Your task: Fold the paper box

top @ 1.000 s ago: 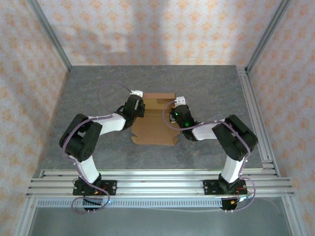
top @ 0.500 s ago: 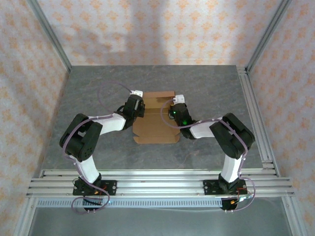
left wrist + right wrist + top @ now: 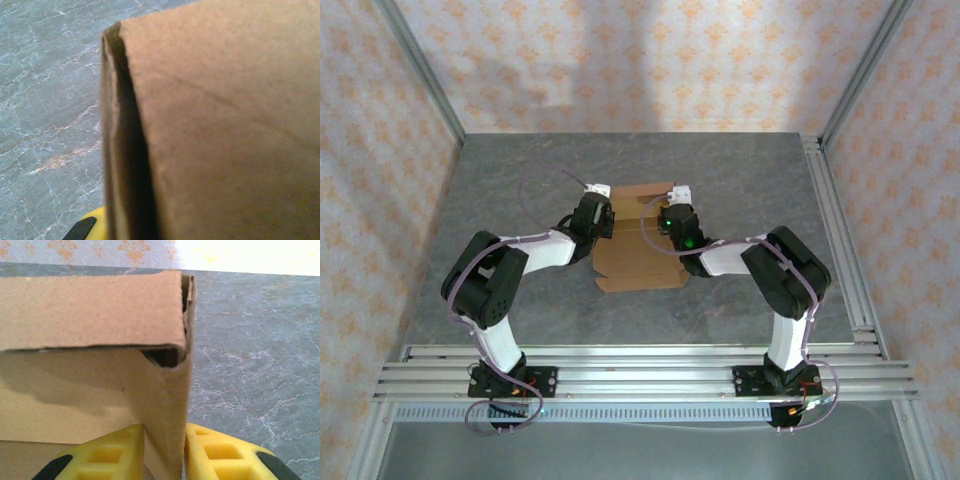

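The paper box [image 3: 635, 250] is sat mid-frame in the top view, clamped at its left side by the left gripper [image 3: 604, 212]. Its right side is straddled by the right gripper [image 3: 164, 450] (pinched or loose can't be told), so it could get sprung flat if let go.

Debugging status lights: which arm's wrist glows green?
The right arm's wrist, at the paper box's right edge, shows a green light; the left arm's wrist, at the left edge, is plain black.
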Controlling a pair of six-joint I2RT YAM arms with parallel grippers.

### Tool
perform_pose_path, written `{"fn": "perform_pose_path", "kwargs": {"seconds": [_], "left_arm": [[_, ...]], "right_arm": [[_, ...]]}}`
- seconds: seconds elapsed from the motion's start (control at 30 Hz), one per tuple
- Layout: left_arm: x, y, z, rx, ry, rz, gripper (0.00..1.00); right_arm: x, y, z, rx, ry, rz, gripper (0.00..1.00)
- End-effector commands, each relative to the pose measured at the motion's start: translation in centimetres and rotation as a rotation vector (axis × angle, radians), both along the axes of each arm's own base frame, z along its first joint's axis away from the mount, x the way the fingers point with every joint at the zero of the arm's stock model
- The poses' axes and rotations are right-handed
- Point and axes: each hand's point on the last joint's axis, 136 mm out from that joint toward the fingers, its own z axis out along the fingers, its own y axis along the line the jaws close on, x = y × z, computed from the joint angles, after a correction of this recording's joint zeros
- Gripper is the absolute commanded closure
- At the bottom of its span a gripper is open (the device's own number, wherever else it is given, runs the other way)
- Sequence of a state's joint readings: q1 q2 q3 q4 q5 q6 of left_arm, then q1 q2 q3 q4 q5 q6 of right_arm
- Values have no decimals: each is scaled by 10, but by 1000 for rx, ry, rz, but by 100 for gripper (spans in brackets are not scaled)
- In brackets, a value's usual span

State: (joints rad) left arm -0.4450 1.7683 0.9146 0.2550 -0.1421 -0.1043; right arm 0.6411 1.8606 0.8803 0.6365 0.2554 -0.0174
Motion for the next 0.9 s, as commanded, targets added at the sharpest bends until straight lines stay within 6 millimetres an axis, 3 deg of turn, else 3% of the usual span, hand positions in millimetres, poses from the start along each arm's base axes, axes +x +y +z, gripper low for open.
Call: {"fn": "perform_pose_path", "kwargs": {"seconds": [0.0, 0.1, 0.3, 0.33, 0.37, 0.4, 0.6, 0.77, 0.87], "left_arm": [[-29, 2, -47, 78, 174, -53, 100], [-29, 2, -47, 79, 173, -53, 100], [-28, 2, -47, 79, 173, -53, 100], [-29, 2, -48, 77, 174, -54, 100], [-29, 2, -47, 76, 173, -55, 100], [-29, 2, -48, 77, 174, -55, 100], [-29, 2, -48, 74, 173, -55, 100], [-29, 1, -48, 74, 172, -53, 100], [-28, 1, -47, 73, 171, -52, 100]], "right_arm": [[5, 6, 7, -20, -14, -14, 79], [5, 5, 6, -28, -10, -15, 100], [4, 1, 5, -59, 0, -23, 100], [4, 1, 5, -61, 1, -23, 99], [3, 1, 5, -64, 2, -23, 86], [4, 1, 4, -67, 4, -22, 80], [7, 2, 1, -95, 36, -28, 74], [9, 2, 0, -117, 47, -36, 100], [9, 0, 0, -131, 46, -39, 100]]}}
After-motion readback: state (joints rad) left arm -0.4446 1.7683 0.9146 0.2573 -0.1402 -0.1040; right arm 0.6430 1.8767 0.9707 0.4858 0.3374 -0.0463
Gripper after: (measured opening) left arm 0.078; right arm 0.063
